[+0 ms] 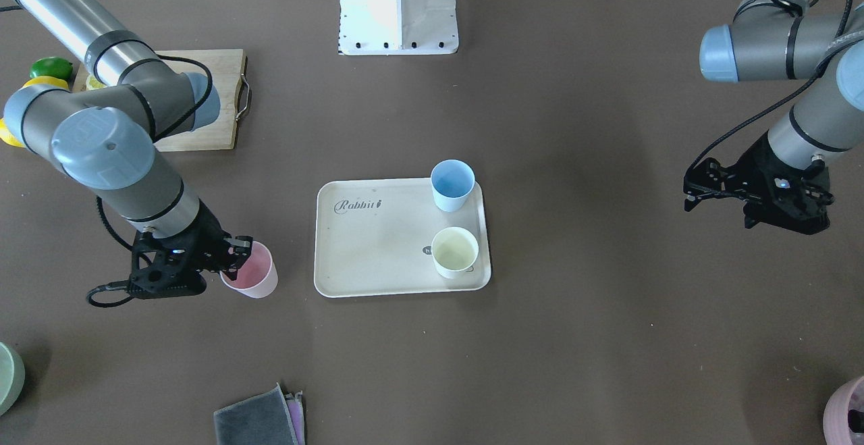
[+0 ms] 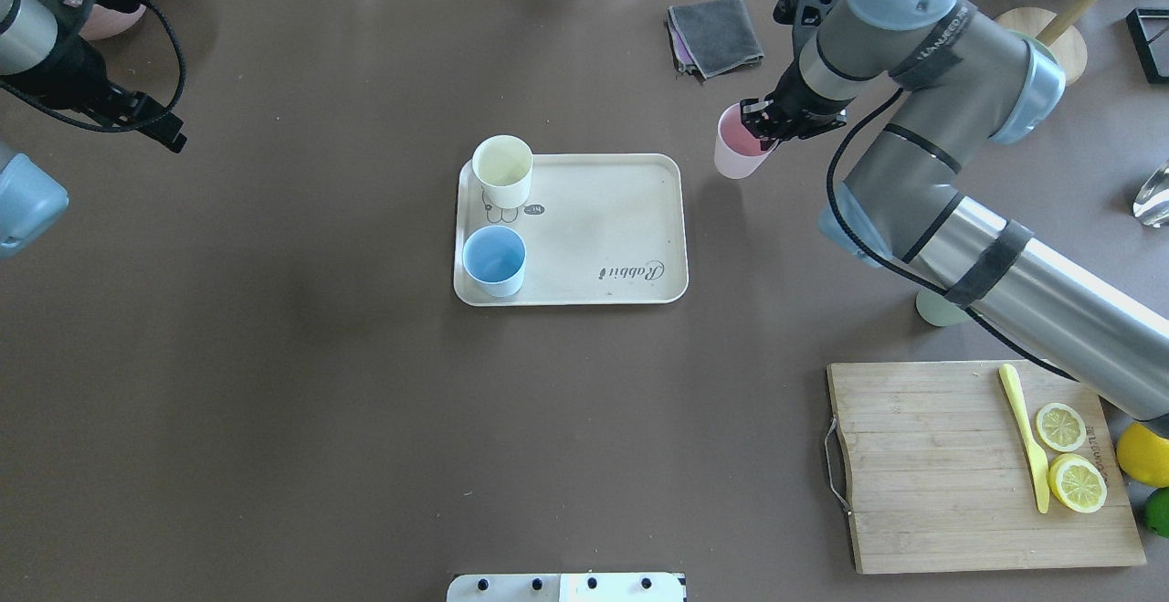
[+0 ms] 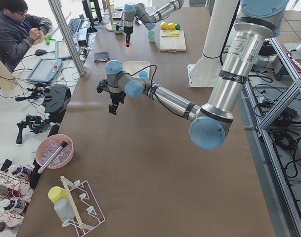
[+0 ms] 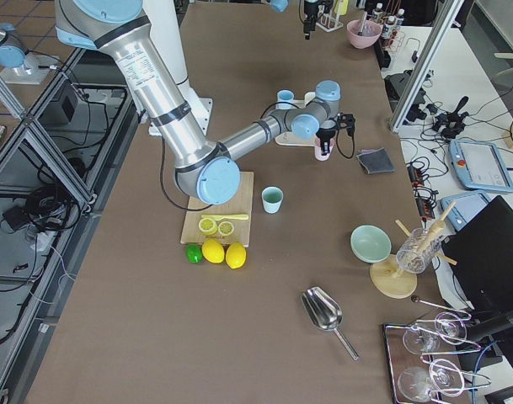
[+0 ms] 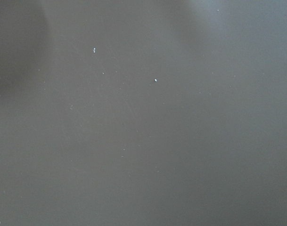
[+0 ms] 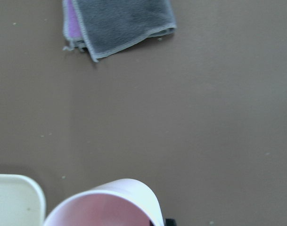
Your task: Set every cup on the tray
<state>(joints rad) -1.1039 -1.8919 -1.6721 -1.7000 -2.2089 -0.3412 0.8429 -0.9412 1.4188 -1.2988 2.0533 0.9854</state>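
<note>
Status: 2 of the 4 cups I count are done. The blue cup (image 2: 494,259) and cream cup (image 2: 502,171) stand upright on the tray (image 2: 594,227), at its left end in the overhead view. Blue is at the near corner, cream at the far corner, close together but apart.

Cup 3 is in hand. The pink cup (image 2: 738,153) is off the tray, just beside its far right corner. The right gripper (image 2: 765,121) is pinched on the cup's wall at the rim (right wrist view has the rim right under the camera, with a tray corner at lower left). I can't tell whether the cup is lifted or resting on the table.

Cup 4 is untouched. The mint cup (image 4: 273,199) sits on the table just beside the cutting board (image 2: 922,465), well right of the tray. In the overhead view it is mostly hidden behind the right arm.

The left gripper (image 2: 166,133) hangs over bare table, well left of the tray, carrying nothing. I can't tell how wide it is; its wrist view shows only table surface.

Left to do, as I read it: set pink on the tray's free right half, then fetch mint.

Writing:
- The "Rabbit" script (image 1: 358,206) is dark cursive on the tray floor, at the end away from the 2 cups.
- The bunny drawing by the cream cup has a small bubble, too small to read.
- The marks on the board's edge and on the arm sleeve are unreadable.
</note>
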